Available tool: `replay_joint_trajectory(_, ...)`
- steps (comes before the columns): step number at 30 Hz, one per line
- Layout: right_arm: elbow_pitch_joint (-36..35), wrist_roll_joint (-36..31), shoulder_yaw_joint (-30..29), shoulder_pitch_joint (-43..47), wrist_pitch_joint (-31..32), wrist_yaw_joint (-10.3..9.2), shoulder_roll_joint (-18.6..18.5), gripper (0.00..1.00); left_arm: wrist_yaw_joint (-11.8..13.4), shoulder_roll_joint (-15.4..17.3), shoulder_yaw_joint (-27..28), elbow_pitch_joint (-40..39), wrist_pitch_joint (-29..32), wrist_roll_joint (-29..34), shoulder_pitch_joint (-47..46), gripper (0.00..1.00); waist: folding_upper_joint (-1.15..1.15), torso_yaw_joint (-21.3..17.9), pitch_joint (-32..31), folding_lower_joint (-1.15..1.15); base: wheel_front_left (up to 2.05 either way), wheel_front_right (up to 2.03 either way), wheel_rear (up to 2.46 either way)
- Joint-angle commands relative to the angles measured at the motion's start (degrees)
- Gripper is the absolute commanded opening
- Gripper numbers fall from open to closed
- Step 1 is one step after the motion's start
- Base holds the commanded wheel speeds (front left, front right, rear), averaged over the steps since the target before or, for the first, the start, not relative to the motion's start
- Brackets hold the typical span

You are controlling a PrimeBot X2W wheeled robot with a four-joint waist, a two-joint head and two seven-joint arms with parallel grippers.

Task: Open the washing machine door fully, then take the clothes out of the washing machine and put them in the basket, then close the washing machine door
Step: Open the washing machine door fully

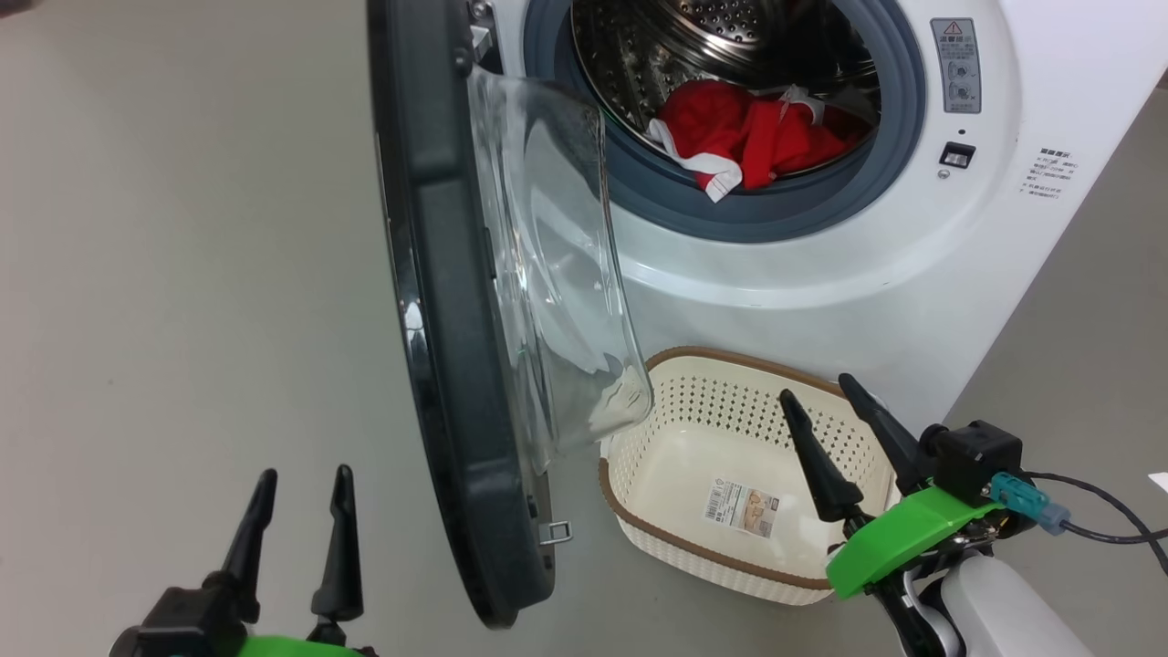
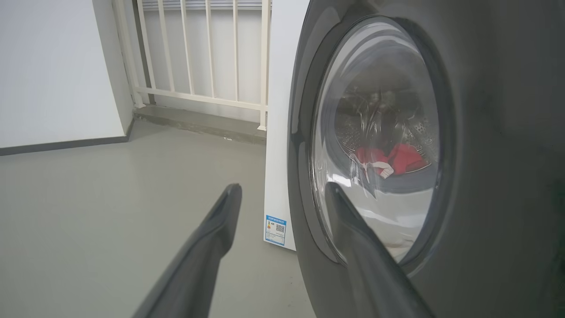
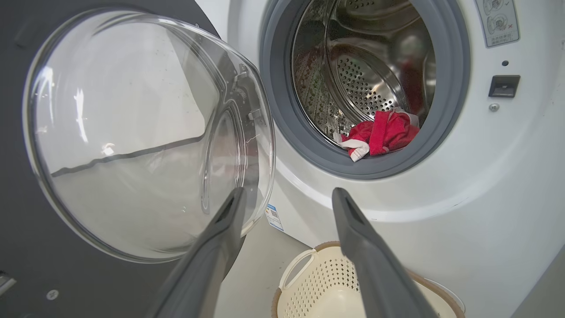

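Down on the floor in front of the washing machine, the basket sits just below the round opening, with a label sticker showing on its bottom. The washing machine door stands swung out, edge-on in the head view, its clear glass bowl facing the machine and its lower edge just beside the basket. The clothes lie in a red heap at the front bottom of the steel drum, with one white-trimmed end draped onto the grey-blue rubber ring. The right hand hovers over the basket's right side, its fingers spread apart with nothing between them, pointing toward the machine. The left hand is at the lower left, on the outer side of the door and apart from it, its fingers likewise spread and holding nothing.
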Motion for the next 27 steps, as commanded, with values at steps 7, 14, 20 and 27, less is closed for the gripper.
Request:
replay_joint_trajectory(7, -0.6, 2.1, 1.8, -1.2, -0.4, 0.28, -0.7, 1.0, 0.9, 0.9, 3.3, -5.9, -0.3, 0.6, -1.7, 0.0, 0.0, 0.0, -0.4, 0.0, 0.0, 0.0, 0.0)
replay_joint_trajectory(14, 0.2, 3.1, 1.9, -1.4, -0.4, 0.28, -0.7, 1.0, 5.1, 0.9, 4.1, -16.5, -0.3, 1.0, -3.0, 0.0, 0.0, -0.3, -0.4, 0.0, 0.0, 0.0, 0.0)
replay_joint_trajectory(20, 1.0, 4.0, 2.4, -1.3, -0.4, 0.28, -0.8, 1.0, 6.1, 0.9, 1.9, -27.8, -0.3, 3.2, -4.6, 0.0, 0.0, -0.5, -0.7, 0.0, 0.0, 0.0, 0.0)
replay_joint_trajectory(27, 1.3, 4.2, 2.5, -1.1, -0.4, 0.28, -0.8, 1.0, 3.7, 0.9, -5.0, -33.0, 0.8, 4.2, -5.6, 0.0, 0.0, -1.0, -1.2, 0.0, 0.0, 0.0, 0.0)
